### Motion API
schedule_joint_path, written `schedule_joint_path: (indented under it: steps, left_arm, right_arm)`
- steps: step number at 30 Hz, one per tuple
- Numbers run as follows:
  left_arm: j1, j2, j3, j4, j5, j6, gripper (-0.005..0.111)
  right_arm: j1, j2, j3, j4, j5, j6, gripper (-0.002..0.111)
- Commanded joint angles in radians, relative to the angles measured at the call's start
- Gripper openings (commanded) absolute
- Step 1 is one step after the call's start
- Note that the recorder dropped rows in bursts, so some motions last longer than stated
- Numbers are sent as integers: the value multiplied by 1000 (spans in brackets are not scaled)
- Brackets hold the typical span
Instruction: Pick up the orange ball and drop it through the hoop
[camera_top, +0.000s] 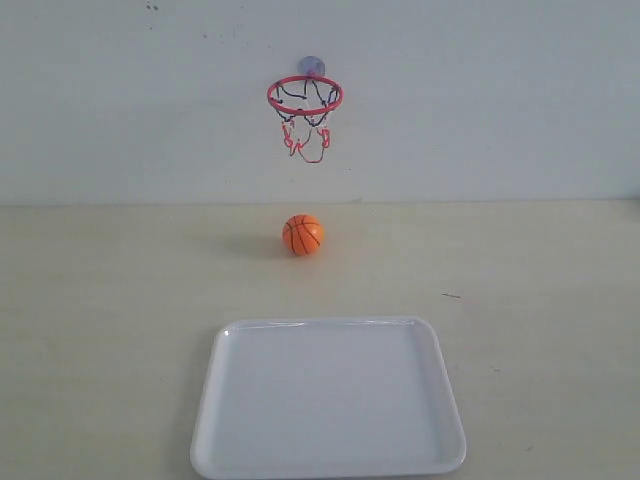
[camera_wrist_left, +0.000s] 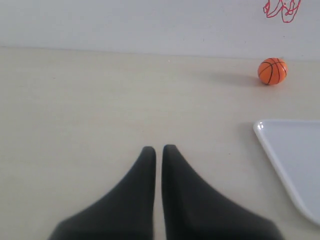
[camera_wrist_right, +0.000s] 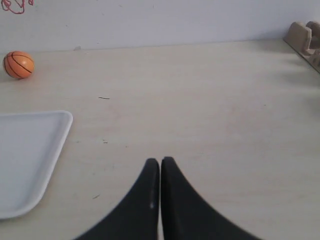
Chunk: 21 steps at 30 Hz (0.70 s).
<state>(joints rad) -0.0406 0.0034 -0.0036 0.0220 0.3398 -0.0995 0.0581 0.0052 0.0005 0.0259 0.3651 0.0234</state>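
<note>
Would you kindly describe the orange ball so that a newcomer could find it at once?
Start at the white tray on the table. Beyond it, near the wall, the orange ball sits below the hoop. It alone is an orange sphere with black seams.

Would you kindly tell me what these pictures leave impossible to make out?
- Hoop: both wrist views show only net strings, cut off by the picture edge.
- Tan object: right wrist view, cut off at the edge; unidentifiable.
- White tray: wrist views show one corner only.
- Left gripper and right gripper: outside the exterior view's frame.
</note>
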Motion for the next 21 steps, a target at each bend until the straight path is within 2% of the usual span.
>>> schedule_joint_path:
  steps: [1, 10, 16, 21]
  left_arm:
    - [-6, -3, 4, 1, -5, 3, 4]
    - [-6, -3, 4, 1, -5, 3, 4]
    - [-6, -3, 4, 1, -5, 3, 4]
    - [-6, -3, 4, 1, -5, 3, 4]
  right_arm:
    - [-7, -5, -1, -26, 5, 69, 0]
    - [-7, -5, -1, -26, 3, 71, 0]
    - [64, -5, -1, -26, 3, 71, 0]
    - [82, -5, -1, -26, 3, 71, 0]
